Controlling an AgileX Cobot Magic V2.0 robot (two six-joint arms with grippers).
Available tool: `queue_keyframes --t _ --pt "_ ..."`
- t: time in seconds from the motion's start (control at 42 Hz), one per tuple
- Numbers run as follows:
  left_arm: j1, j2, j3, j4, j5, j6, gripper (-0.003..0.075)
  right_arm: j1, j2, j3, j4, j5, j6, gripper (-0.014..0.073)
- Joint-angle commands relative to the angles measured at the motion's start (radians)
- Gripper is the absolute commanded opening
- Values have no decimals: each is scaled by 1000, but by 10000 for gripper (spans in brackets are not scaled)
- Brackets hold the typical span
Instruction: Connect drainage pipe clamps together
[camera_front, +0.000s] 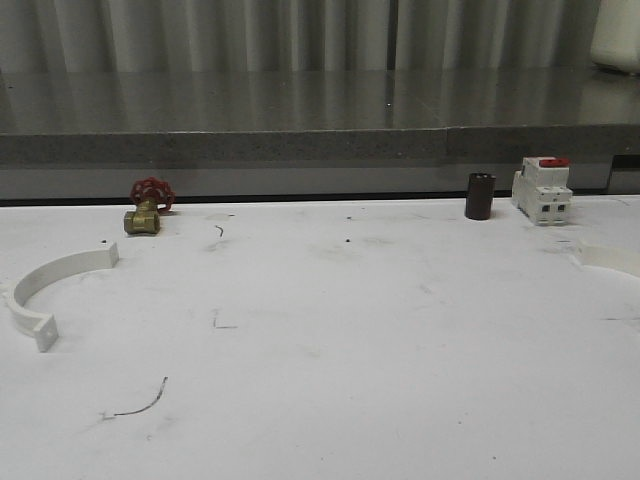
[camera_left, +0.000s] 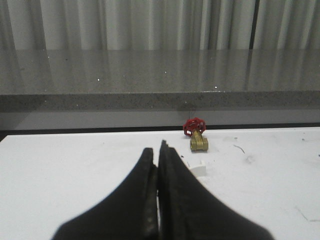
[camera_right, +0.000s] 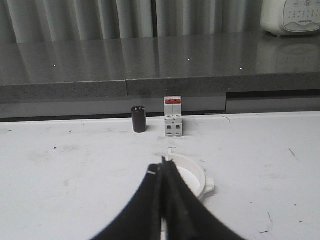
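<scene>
Two white clamp halves lie well apart on the white table (camera_front: 330, 340) — neither is held.

The left clamp half (camera_front: 45, 285) rests flat near the table's left edge, its curve opening toward the middle, one end tab toward the brass valve (camera_front: 146, 208) with the red handwheel; one tab end (camera_left: 198, 170) peeks out just beyond the left gripper (camera_left: 159, 150), whose black fingers are pressed together with nothing between them. The right clamp half (camera_front: 612, 258) lies at the far right edge — in the right wrist view (camera_right: 192, 175) it curves just past the right gripper (camera_right: 164, 167), also closed and empty. Farther back stand a dark cylinder (camera_front: 480, 196) and, beside it, a white switch (camera_front: 542, 190) with a red top.
</scene>
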Motion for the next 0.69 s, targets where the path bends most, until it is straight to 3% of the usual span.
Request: queue_keyframes --t 0.0,0.143,0.238,0.476,0.667 --pt "4 -10 23 0 -104 -3 -20 -4 -18 -5 -4 -97 -9 -120" --pt "4 -10 16 0 -204 -3 -20 -4 -18 -10 2 -155 -9 -120" --pt "4 -8 -43 0 -209 -3 -20 -4 -17 -66 4 -101 -9 -120" --pt "4 70 -338 26 37 -3 -20 -4 45 -334 -8 100 -9 -120" --pt "4 296 -594 37 255 -3 -20 -4 267 -592 -8 241 -9 -120"
